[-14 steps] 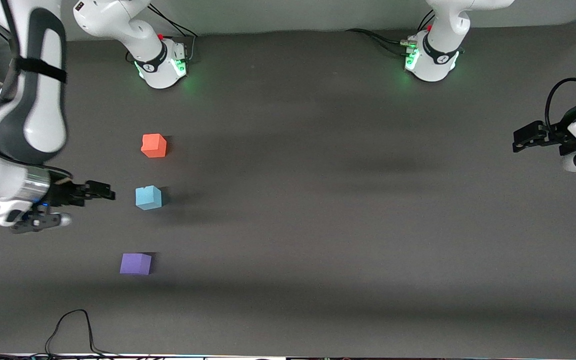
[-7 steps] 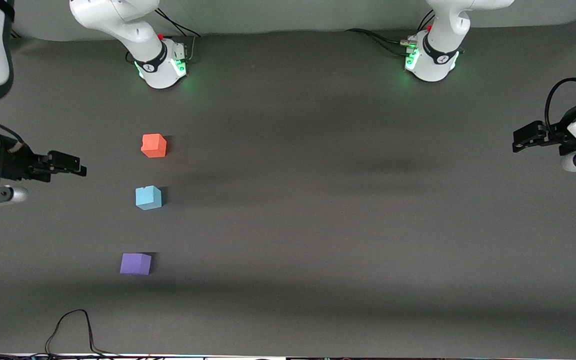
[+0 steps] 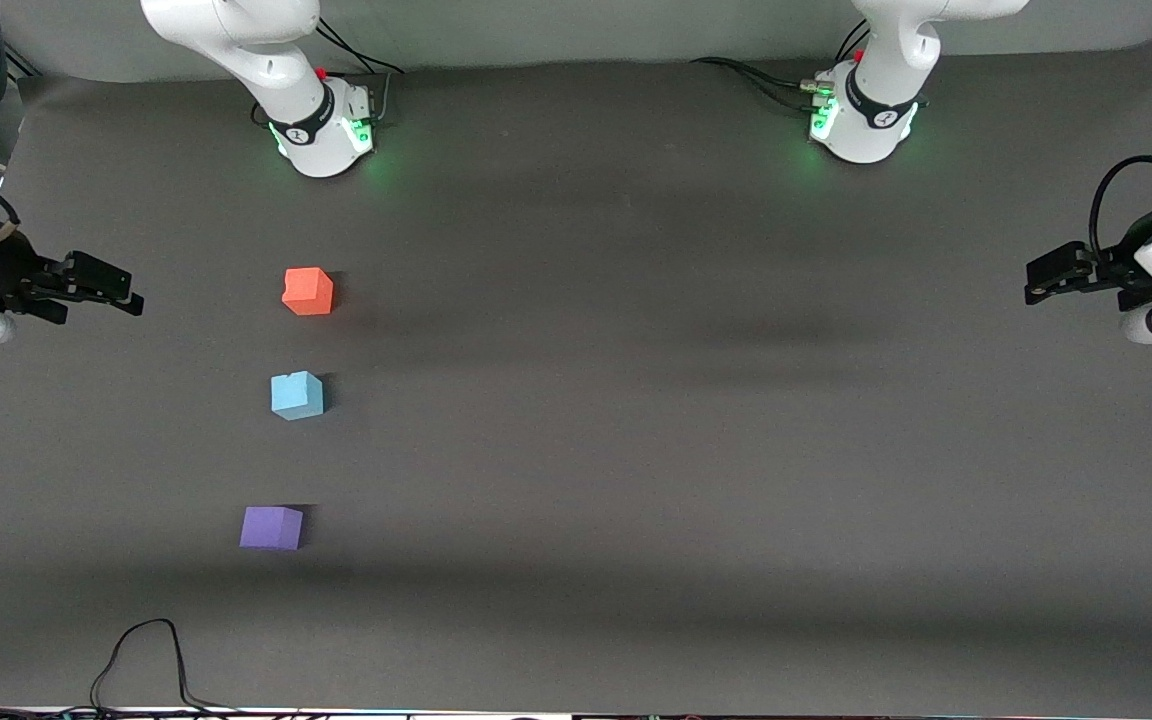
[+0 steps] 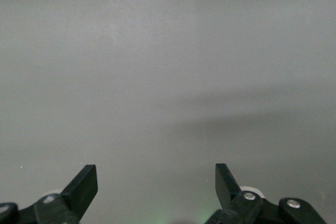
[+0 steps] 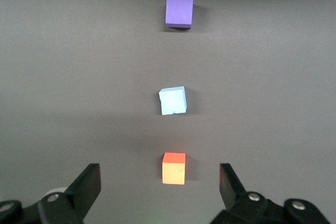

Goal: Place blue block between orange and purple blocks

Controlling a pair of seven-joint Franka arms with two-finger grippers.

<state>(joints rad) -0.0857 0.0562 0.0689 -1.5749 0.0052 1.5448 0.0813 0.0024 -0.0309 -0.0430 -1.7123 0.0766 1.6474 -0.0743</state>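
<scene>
The dark grey felt-covered table (image 3: 636, 400) carries two white arms and three small matte cubes. Since a moment ago the right arm has pulled back from the row of cubes; its black right gripper (image 3: 126, 295) now hangs at its own end of the table, fingers (image 5: 86, 184) spread wide and empty. The left gripper (image 3: 1036, 285) waits at the other end, also wide open. None of the cubes has shifted. The light sky-blue cube (image 3: 297, 395), with a tiny nick on its top edge, sits between the orange-red cube (image 3: 308, 291) and the violet-purple cube (image 3: 271, 527), nearer the camera than the former.
</scene>
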